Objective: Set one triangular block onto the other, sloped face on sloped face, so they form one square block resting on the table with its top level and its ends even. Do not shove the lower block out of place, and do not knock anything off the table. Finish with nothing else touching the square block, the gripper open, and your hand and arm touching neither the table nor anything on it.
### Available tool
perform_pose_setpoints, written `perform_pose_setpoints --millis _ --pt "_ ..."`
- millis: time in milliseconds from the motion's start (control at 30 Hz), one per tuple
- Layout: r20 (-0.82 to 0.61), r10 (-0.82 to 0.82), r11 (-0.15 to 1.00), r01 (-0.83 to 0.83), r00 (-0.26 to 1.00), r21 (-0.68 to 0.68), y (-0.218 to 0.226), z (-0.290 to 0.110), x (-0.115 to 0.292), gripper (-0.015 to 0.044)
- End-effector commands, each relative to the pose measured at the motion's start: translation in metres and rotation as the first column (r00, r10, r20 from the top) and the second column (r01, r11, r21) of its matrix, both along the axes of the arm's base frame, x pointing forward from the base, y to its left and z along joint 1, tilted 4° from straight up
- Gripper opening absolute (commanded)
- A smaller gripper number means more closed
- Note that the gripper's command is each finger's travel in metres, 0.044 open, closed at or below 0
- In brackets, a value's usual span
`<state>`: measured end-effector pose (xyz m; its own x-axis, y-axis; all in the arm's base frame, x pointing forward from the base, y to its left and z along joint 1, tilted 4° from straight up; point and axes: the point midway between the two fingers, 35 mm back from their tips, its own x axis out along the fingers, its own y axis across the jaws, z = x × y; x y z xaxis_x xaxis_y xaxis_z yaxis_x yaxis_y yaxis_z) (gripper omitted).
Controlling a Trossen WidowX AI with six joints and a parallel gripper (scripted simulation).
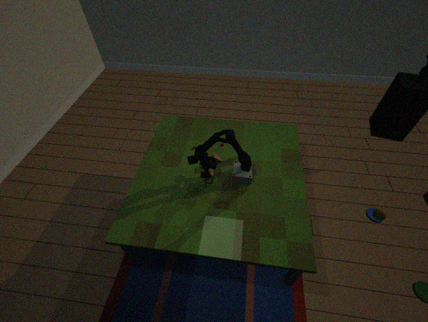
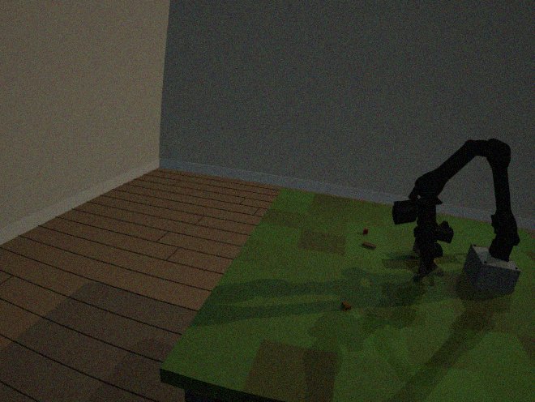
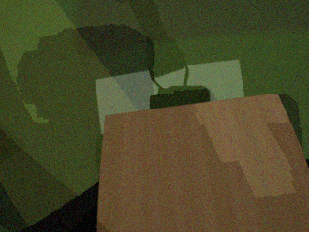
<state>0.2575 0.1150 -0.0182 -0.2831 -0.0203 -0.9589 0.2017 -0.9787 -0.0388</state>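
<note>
My gripper [image 1: 207, 173] [image 2: 422, 270] points down near the middle of the green table [image 1: 270, 208] [image 2: 280, 345]. It is shut on a brown triangular block [image 3: 199, 180], which fills the lower half of the wrist view. The block is close over the table top, and I cannot tell in the dim light whether it touches. The other triangular block [image 1: 216, 158], tan, stands on the table just behind the gripper, partly hidden by the arm. The fingertips themselves do not show in the wrist view.
The arm's grey base [image 1: 242, 173] [image 2: 490, 270] stands right of the gripper. Small bits lie on the table: a red one [image 2: 365, 231], a brown one [image 2: 368, 245] and an orange one [image 2: 345, 305] [image 1: 170, 199]. A dark box [image 1: 397, 107] stands on the floor.
</note>
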Motion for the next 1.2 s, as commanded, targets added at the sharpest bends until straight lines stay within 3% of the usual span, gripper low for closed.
perform_pose_setpoints --millis 0,467,1000,1167 --pt "-0.084 0.003 1.000 -0.003 0.996 -0.011 0.002 0.001 0.007 0.0000" --pt "-0.407 0.001 0.997 -0.035 0.913 -0.075 0.007 -0.001 0.032 0.0000" --pt "-0.362 0.004 0.997 -0.032 0.932 -0.072 0.006 -0.001 0.028 0.0420" --pt "-0.362 0.004 0.997 -0.032 0.932 -0.072 0.006 -0.001 0.028 0.0440"
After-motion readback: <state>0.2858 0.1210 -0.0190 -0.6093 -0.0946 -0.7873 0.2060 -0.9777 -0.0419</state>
